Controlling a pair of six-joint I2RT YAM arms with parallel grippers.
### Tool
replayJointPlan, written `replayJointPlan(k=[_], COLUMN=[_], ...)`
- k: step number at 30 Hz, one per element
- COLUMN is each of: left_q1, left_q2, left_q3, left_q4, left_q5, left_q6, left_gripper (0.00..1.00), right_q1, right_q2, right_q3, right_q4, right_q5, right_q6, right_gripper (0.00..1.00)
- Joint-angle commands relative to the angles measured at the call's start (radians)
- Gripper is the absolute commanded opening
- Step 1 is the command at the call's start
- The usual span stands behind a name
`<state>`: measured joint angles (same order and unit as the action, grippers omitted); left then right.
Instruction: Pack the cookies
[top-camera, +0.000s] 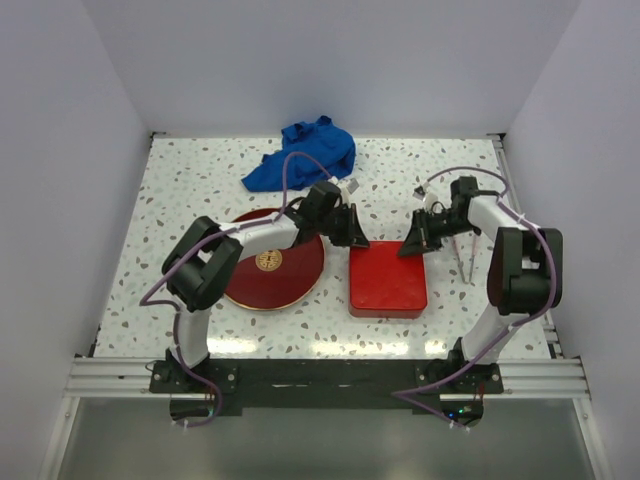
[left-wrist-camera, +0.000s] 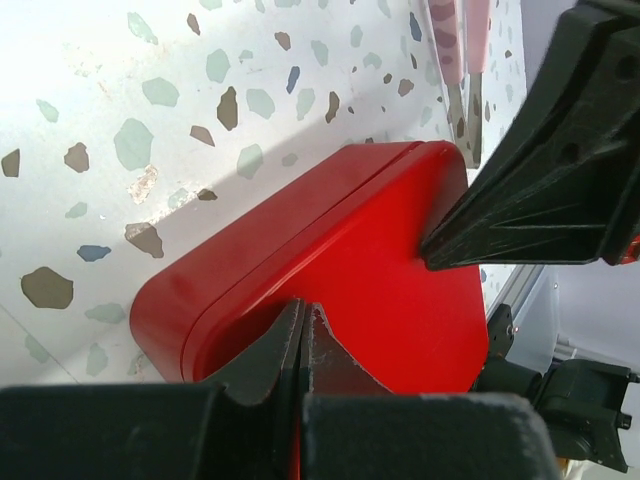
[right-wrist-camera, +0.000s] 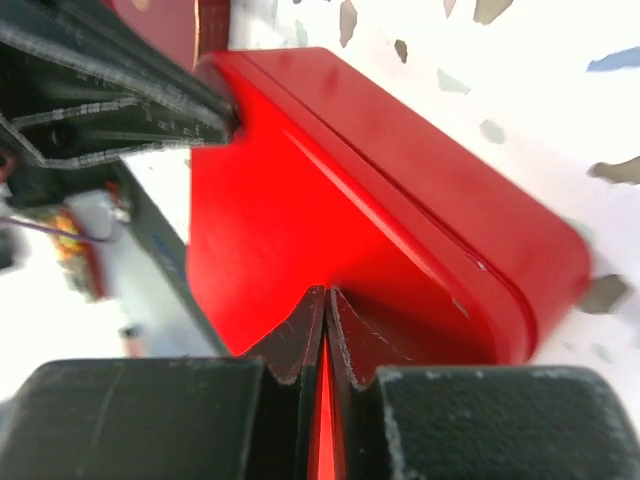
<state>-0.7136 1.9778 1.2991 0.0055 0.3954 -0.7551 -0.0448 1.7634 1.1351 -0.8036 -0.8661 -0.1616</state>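
Observation:
The cookies are out of view. A red square box (top-camera: 388, 282) lies shut with its lid on, between the arms. My left gripper (top-camera: 357, 241) is shut, its tips resting on the lid's far left corner; in the left wrist view the gripper (left-wrist-camera: 303, 306) touches the red lid (left-wrist-camera: 370, 235) with nothing between the fingers. My right gripper (top-camera: 409, 247) is shut too, tips down on the far right corner. In the right wrist view that gripper (right-wrist-camera: 327, 292) presses the lid (right-wrist-camera: 290, 200), and the left gripper (right-wrist-camera: 226, 117) shows opposite.
A dark red plate (top-camera: 300, 262) with a gold emblem lies left of the box, under the left arm. A blue cloth (top-camera: 303, 153) is bunched at the back. Pink tongs (top-camera: 462, 256) lie right of the box, near the table's right edge.

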Motion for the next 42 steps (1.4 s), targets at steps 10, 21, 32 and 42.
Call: replayJointPlan(k=[10,21,32,42], left_q1=[0.013,0.013,0.013,0.011], left_q2=[0.081,0.089,0.078,0.075], left_q3=[-0.018,-0.018,-0.04,-0.046], left_q4=[-0.139,-0.131,-0.121,-0.114], left_q5=[-0.087,-0.079,-0.081,-0.078], left_q6=[0.073,0.068,0.066,0.066], left_gripper=[0.0,0.0,0.0,0.0], right_q1=[0.0,0.036,0.037,0.221], right_q2=[-0.31,-0.381,-0.467,-0.483], right_q3=[0.071,-0.199,-0.137,-0.277], right_q4=[-0.643,-0.321,-0.397,-0.218], right_q5=[0.103,0.348,0.316,0.403], right_q6=[-1.09,-0.902,-0.949,-0.756], right_gripper=[0.08,0.04,0.04,0.03])
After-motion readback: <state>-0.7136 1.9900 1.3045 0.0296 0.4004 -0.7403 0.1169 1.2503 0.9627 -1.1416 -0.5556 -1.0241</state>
